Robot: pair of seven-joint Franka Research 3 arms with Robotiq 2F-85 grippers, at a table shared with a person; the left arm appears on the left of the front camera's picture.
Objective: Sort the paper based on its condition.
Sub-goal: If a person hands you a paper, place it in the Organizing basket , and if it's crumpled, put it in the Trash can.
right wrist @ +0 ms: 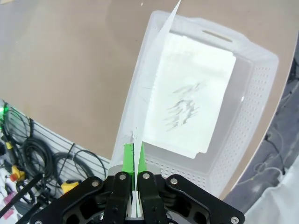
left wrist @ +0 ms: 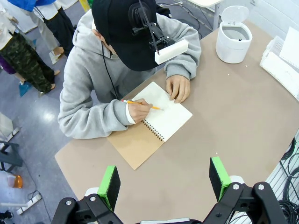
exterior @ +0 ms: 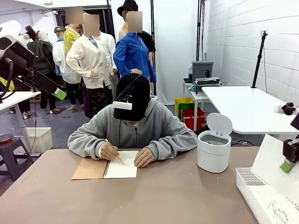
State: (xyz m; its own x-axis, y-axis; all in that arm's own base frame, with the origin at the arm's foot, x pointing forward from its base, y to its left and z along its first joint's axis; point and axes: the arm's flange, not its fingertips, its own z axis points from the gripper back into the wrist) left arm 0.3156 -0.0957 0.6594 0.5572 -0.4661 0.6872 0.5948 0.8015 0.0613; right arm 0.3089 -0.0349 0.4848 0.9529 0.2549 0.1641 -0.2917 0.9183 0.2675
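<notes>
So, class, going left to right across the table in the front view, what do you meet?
Open notebook with a brown cover → white bin with its lid up → white basket, above which the right gripper pinches a sheet of paper at the far right.

- Bright, even overhead light is flooding the front view; the arms of the person are casting only soft shadows on the table.
- The white wall is glaring close to washed out.
- Wide-angle curvature is bending the table's edge in the left wrist view, and the floor is throwing back a pale sheen.
- The paper is going soft close to the right wrist lens.
</notes>
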